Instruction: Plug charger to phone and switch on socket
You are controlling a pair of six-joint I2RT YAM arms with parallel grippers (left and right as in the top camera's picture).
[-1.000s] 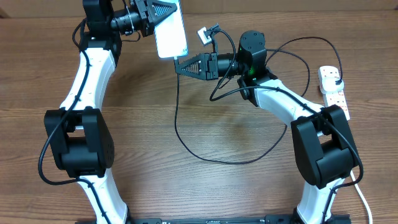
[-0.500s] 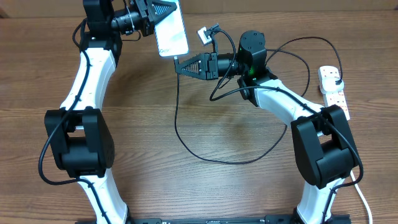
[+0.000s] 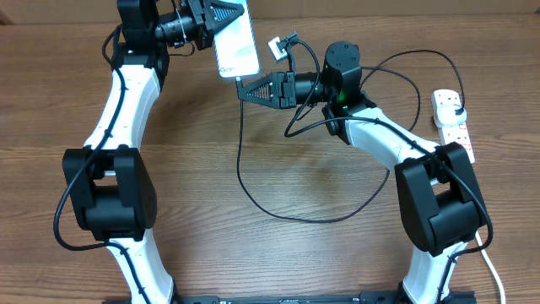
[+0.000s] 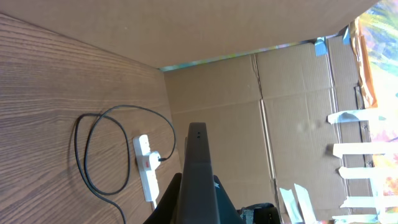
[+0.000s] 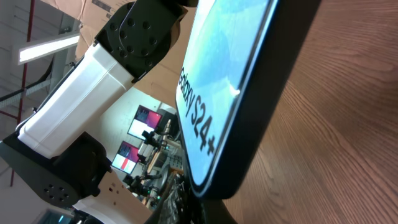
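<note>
The phone (image 3: 236, 46) hangs above the far table with its light screen up, and my left gripper (image 3: 229, 17) is shut on its far end. Its near end sits right at the tip of my right gripper (image 3: 240, 87), which is shut on the connector end of the charger (image 3: 253, 192). That thin black cable loops across the wood to its plug in the socket (image 3: 453, 125) at the right edge. The right wrist view shows the phone (image 5: 236, 81) close up with its "Galaxy S24+" text; the connector is hidden under its end. The left wrist view shows the phone's dark edge (image 4: 198, 155), the socket (image 4: 147, 168) and the charger (image 4: 87, 155).
Cardboard walls (image 4: 261, 93) stand behind the table's far edge. Both arms' bases (image 3: 105, 203) sit near the front edge. The socket's thick white cord (image 3: 492, 270) runs down the right side. A small white camera sits at my right wrist.
My left arm has shifted slightly right with the phone, bringing its near end closer to the right gripper's tip. The right arm has stayed in place.
</note>
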